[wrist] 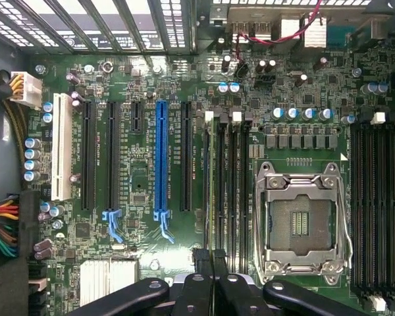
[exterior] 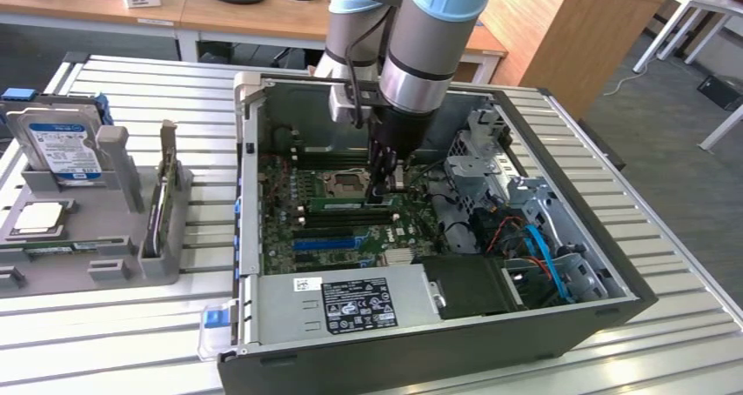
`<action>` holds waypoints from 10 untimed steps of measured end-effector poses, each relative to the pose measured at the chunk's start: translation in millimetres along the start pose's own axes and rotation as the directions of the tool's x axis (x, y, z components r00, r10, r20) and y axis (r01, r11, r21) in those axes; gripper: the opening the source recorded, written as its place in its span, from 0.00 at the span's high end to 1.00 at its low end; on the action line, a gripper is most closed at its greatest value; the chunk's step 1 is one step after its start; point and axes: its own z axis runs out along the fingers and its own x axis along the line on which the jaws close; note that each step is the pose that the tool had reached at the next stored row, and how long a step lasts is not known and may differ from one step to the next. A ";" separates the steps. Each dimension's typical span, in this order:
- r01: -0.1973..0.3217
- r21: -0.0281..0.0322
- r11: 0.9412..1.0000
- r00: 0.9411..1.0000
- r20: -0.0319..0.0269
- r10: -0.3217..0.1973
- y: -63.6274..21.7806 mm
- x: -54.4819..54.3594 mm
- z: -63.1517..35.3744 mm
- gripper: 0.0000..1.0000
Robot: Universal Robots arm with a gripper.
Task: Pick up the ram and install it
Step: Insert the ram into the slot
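The ram (exterior: 344, 205) is held edge-up just above the memory slots near the middle of the motherboard (exterior: 282, 234), inside the open computer case (exterior: 247, 143) that lies on its side on the slatted table (exterior: 117, 347).

Nearest in the case is the silver power supply (exterior: 348, 297) with its dark label. Beside it, toward the exterior view's right, are a black box and a drive cage with blue cables (exterior: 538, 249). Just beyond the power supply come the expansion slots, one of them blue (exterior: 316, 242), then the ram. The gripper (exterior: 387, 191) has its fingers drawn together at the stick's end on the exterior view's right. They pinch the stick's edge. Just past the ram is the open CPU socket (exterior: 348, 184), then the case's far wall.

Outside the case, on the exterior view's left, a grey holder (exterior: 117, 212) carries a blue-labelled hard drive (exterior: 58, 147) standing upright. Far off stand wooden desks (exterior: 244, 16).

From the wrist, the ram is a thin line above its slot, running away from the fingertips (wrist: 201, 258). Empty black slots (wrist: 234, 184) lie between it and the socket. A second empty bank (wrist: 375, 197) lies on the socket's other side.
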 end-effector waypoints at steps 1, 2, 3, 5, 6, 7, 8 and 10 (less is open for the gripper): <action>0.000 0.000 1.000 1.000 0.000 0.000 0.0 0.0 0.0 0.88; 0.000 0.000 1.000 1.000 0.000 0.000 0.2 0.0 0.0 0.88; 0.000 0.000 1.000 1.000 0.000 0.000 1.7 0.0 0.3 0.88; 0.000 0.001 1.000 1.000 0.000 0.000 2.8 0.0 0.4 0.88; 0.000 0.001 1.000 1.000 0.000 0.000 2.8 0.0 0.4 0.88; 0.000 0.001 1.000 1.000 0.000 0.000 2.8 0.0 0.4 0.88; 0.000 0.001 1.000 1.000 0.000 0.000 2.8 0.0 1.1 0.88; 0.000 0.001 1.000 1.000 0.000 0.000 2.6 0.0 4.0 0.88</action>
